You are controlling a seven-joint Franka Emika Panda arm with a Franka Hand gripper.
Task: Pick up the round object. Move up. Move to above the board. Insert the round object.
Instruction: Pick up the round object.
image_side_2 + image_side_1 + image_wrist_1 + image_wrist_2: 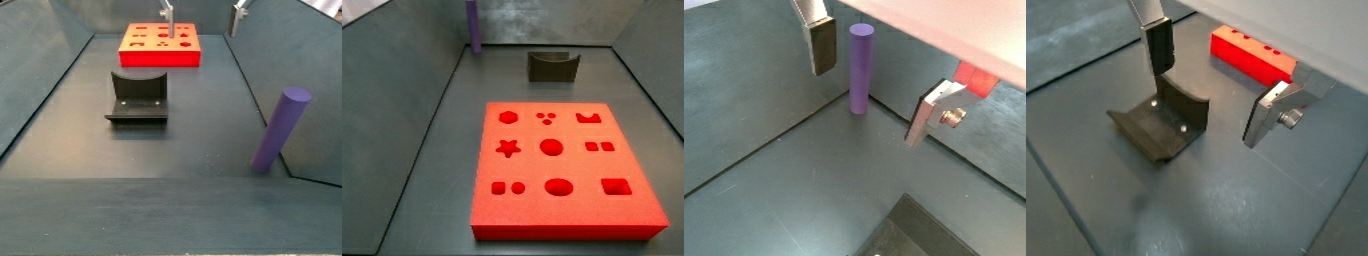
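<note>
The round object, a slim purple peg (861,68), stands upright on the floor in a corner of the grey enclosure; it also shows in both side views (473,24) (281,130). The red board (563,165) lies flat with its shaped holes up, and shows in the other side view (160,45) and in a wrist view (1253,55). My gripper (202,8) hangs open and empty high above the floor, between the board and the peg. Its fingers (822,45) show spread wide in both wrist views, with nothing between the fingers (1157,50).
The fixture (138,97), a dark grey notched bracket on a base plate, stands on the floor between the board and the peg's end; it also shows in a side view (551,65) and a wrist view (1160,125). Grey walls (287,50) enclose the floor.
</note>
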